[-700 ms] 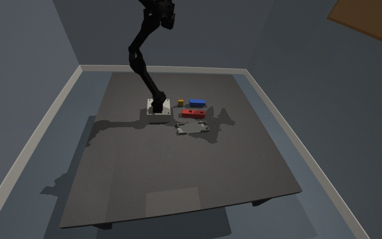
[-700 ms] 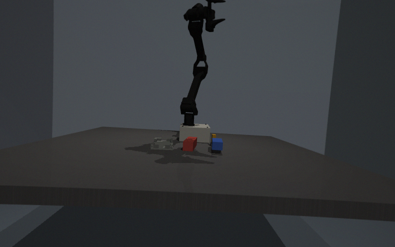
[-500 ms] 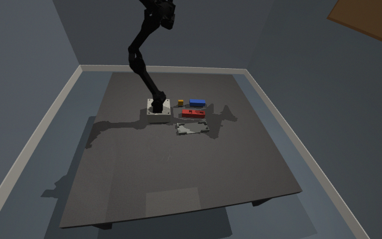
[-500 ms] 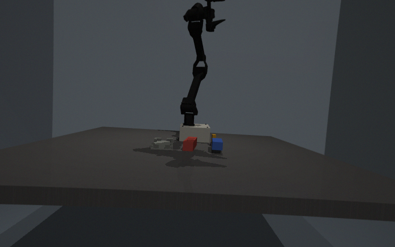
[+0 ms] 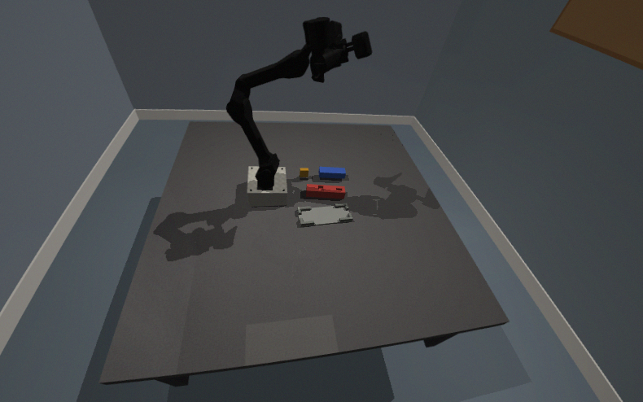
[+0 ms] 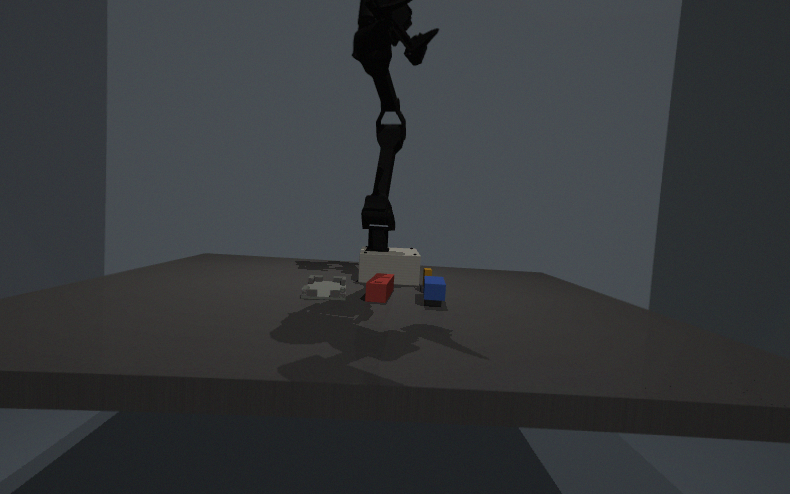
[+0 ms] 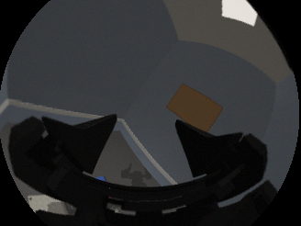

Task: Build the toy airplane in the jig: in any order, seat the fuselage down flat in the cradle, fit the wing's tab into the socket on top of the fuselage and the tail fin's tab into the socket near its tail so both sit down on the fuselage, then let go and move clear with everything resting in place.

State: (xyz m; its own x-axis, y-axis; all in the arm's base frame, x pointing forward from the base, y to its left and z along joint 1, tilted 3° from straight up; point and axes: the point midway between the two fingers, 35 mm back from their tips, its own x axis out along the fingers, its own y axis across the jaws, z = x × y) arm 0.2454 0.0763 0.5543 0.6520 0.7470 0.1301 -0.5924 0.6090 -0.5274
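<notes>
The red fuselage [image 5: 325, 191] [image 6: 379, 288] lies on the table beside the jig, its sockets facing up. The light grey jig cradle [image 5: 324, 216] [image 6: 326, 289] is empty. The blue wing [image 5: 331, 172] [image 6: 434, 288] lies on the far side of the fuselage in the top view; only a bit of the wing [image 7: 100, 178] shows in the wrist view. The small orange tail fin [image 5: 304, 172] [image 6: 427, 272] stands between the wing and the robot base. My gripper [image 7: 147, 119] is wide open and empty, high above the table, pointing away from the parts.
The white base block [image 5: 267, 198] [image 6: 389, 266] of the arm stands on the table [image 5: 303, 274] [image 6: 524, 343] close to the parts. The arm's dark shadows fall on both sides of the base. A brown panel [image 5: 604, 28] [image 7: 195, 107] is off to the side, beyond the table.
</notes>
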